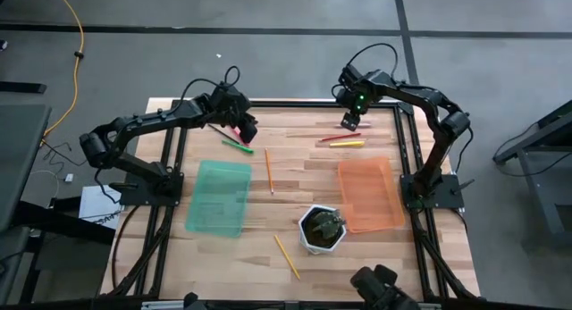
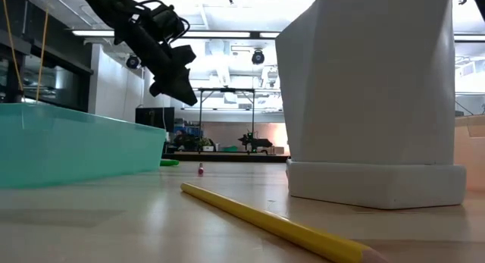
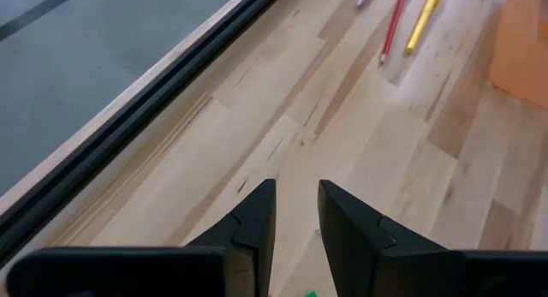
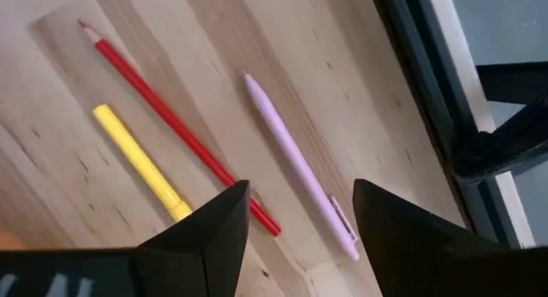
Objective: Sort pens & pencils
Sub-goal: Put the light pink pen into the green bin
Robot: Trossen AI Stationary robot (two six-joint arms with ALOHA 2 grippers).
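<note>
- The right gripper (image 4: 300, 216) was found over the far right part of the table (image 1: 304, 189), its fingers spread wide apart with nothing between them.
- Directly below it, a lilac pen (image 4: 300, 164) was seen lying on the wood, with a red pencil (image 4: 175, 126) just beside it and a yellow pen (image 4: 141, 164) beyond that; all three lay roughly parallel.
- The left gripper (image 3: 295, 224) was noted over the far left part of the table, its fingers set a narrow gap apart; no object was seen clamped between them.
- In the high view, a pink pen (image 1: 230, 133) and a green pen (image 1: 238, 146) were recorded just under the left gripper, at about 10 o'clock from the table centre.
- An orange pencil (image 1: 268, 170) was observed near the table centre, lying clear of both trays.
- A yellow-orange pencil (image 1: 287, 256) was found at about 6 o'clock, near the front edge.
- A green tray (image 1: 219, 196) was sited at 8 o'clock and an orange tray (image 1: 369, 194) at 3 o'clock; neither was seen to hold a pen or pencil.
- A white pot (image 1: 322, 230) stood between the trays, toward the front.
</note>
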